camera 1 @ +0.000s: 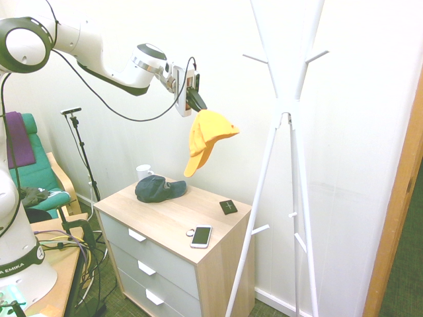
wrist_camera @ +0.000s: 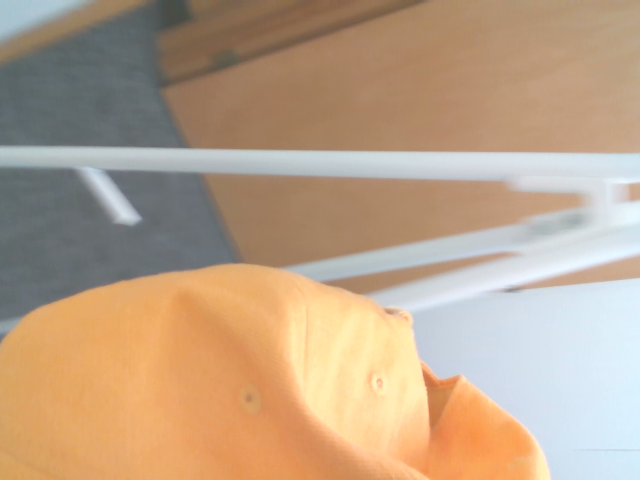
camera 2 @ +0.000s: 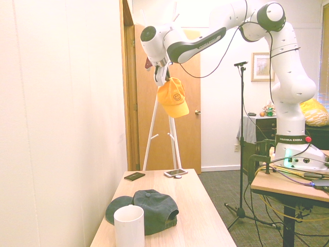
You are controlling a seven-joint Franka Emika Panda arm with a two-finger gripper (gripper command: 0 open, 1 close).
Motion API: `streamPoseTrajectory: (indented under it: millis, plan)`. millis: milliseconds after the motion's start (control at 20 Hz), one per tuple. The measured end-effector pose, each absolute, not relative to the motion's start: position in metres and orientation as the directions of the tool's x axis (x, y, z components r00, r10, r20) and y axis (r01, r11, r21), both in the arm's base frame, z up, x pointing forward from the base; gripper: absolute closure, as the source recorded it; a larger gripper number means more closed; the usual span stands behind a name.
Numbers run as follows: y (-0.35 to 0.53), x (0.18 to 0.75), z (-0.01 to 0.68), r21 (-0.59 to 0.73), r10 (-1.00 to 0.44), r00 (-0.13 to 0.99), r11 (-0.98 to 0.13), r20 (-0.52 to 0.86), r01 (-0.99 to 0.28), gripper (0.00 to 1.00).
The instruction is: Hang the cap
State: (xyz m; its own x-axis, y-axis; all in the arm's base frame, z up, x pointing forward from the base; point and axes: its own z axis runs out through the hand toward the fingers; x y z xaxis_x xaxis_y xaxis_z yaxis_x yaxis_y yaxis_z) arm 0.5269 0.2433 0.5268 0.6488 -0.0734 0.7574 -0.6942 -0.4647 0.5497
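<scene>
Overhead, the gripper (camera 1: pixel 196 100), clamped fully onto the yellow cap (camera 1: pixel 206 139), holds it in the air beside the white coat stand (camera 1: pixel 285 112); a dark cap (camera 1: pixel 158 189) lies near the dresser top's (camera 1: pixel 173 218) back edge.

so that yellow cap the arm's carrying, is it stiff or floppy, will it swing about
Probably floppy: the yellow cap droops from the claw, which is shut on it, its crown sagging and brim pointing down. It looks light, being plain fabric. Hanging from one gripped edge, clear of the dresser, it may sway as the arm moves toward the coat stand.
</scene>
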Motion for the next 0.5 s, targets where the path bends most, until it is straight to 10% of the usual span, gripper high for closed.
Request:
streamPoseTrajectory:
  millis: [500]
  plan:
    - [0.228,0.499,0.672,0.529,0.03,0.563,-0.389,0.826,-0.754,1.0]
